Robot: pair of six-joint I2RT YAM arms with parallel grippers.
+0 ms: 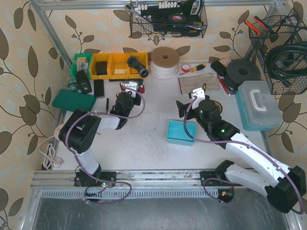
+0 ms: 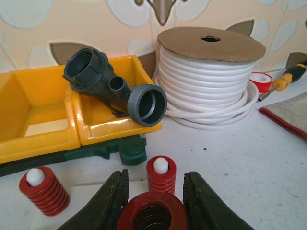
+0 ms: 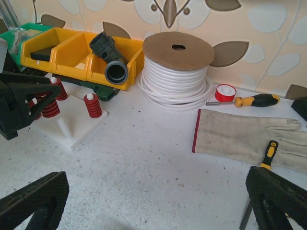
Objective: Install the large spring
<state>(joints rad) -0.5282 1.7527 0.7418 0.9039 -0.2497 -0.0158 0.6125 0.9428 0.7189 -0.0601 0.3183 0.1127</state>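
The left pincer (image 2: 154, 199) has its dark fingers clamped on the large spring (image 2: 152, 215), a glossy red ribbed coil, in front and to the left of the spool of white tubing (image 2: 208, 91). Just beyond it, towards the spool, a smaller red spring (image 2: 161, 175) sits on a round-tipped white peg. Left of the spool, a yellow plastic bin (image 2: 103, 127) carries a dark grey pipe fitting (image 2: 112, 86) lying across its rim. The right pincer (image 3: 158, 191) is spread wide over the speckled desk (image 3: 144, 163) in front of the spool, with nothing between its fingers.
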